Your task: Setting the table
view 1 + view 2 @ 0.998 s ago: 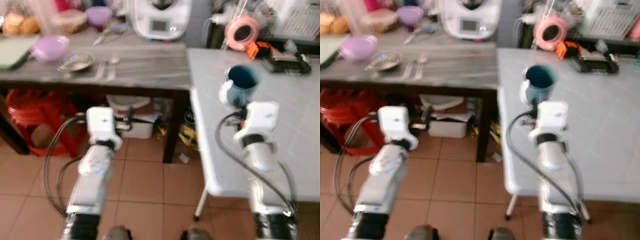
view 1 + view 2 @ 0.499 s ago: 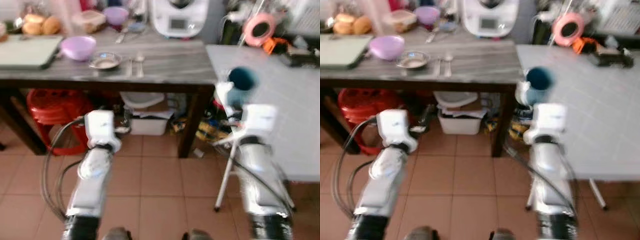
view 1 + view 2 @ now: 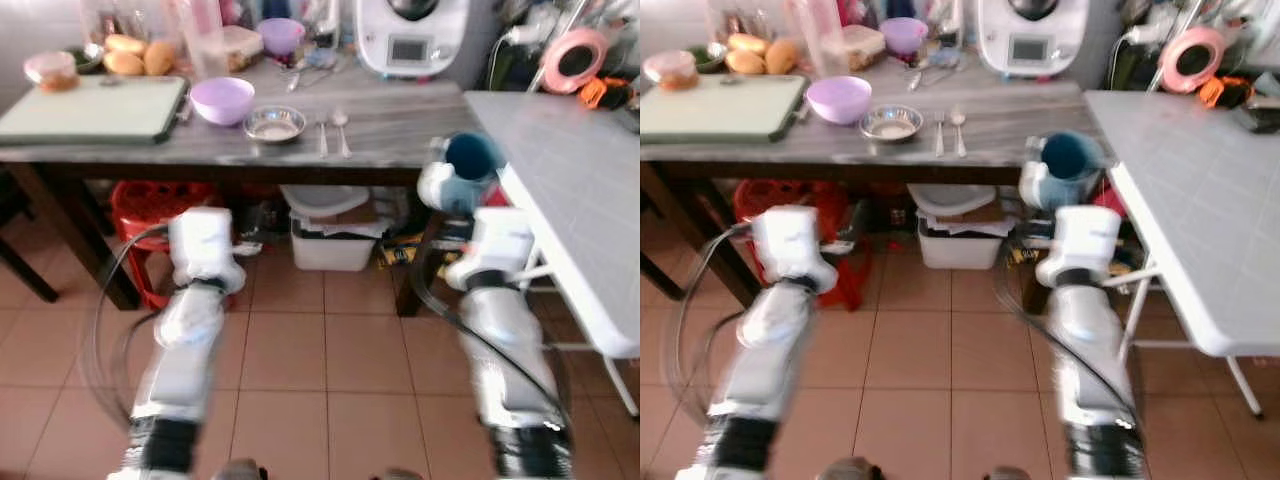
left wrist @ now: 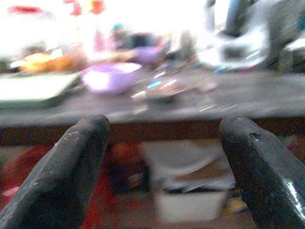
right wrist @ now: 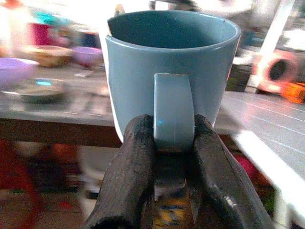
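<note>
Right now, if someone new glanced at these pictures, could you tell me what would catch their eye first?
Most striking is the blue ceramic mug, pinched by its handle in the right gripper and held upright in the air in front of the dark wooden table. On that table sit a lilac plastic bowl, a small steel dish and a fork and spoon. The left gripper is open, pointing at the table.

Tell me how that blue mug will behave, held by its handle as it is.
The blue mug looks like glazed ceramic, so probably rigid, fairly heavy and breakable if dropped. The right pincer pinches only the narrow handle, so the cup may swivel or sag during walking. The smooth glaze could let it slip. It sits upright and looks empty, so spilling seems unlikely.
</note>
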Available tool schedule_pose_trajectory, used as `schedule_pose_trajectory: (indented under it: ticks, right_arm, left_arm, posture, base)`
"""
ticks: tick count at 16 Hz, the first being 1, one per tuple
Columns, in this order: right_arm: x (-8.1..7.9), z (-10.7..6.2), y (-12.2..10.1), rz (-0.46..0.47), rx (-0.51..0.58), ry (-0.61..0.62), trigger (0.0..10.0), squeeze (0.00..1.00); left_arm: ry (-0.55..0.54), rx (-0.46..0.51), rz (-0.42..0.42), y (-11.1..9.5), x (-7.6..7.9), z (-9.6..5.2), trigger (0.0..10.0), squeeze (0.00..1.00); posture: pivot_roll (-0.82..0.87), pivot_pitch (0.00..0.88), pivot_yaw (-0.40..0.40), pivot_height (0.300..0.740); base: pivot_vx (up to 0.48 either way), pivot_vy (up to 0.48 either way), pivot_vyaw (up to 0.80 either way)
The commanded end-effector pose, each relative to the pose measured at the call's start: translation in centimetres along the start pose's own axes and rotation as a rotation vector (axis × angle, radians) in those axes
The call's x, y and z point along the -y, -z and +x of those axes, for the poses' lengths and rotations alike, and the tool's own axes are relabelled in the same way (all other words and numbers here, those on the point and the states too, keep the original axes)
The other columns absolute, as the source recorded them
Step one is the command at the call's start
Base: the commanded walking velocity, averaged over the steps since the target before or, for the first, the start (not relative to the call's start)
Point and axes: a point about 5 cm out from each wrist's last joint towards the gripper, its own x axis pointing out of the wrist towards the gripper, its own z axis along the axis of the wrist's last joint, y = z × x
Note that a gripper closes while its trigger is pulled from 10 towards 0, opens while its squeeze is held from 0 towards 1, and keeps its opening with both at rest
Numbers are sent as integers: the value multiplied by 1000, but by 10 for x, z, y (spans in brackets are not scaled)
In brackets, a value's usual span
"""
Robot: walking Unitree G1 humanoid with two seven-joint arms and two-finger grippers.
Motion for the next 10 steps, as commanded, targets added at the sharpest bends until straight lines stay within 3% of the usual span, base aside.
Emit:
schedule_pose_trajectory:
  ticks: [1, 3, 10]
  right_arm:
    - [10, 1, -8, -16, 39, 26, 10000, 0]
    - [9, 2, -9, -25, 42, 21, 10000, 0]
    - [11, 0, -8, -26, 40, 44, 10000, 0]
  left_arm:
    - [58, 39, -12, -7, 11, -1, 10000, 0]
    - [63, 52, -5, -8, 12, -1, 10000, 0]
    - [104, 70, -1, -12, 16, 0, 10000, 0]
  posture:
    - [20, 0, -2, 740]
    - [23, 0, -1, 740]
    - [21, 0, 9, 740]
  base:
    - [0, 0, 0]
    - [146, 0, 0]
    - [476, 0, 197]
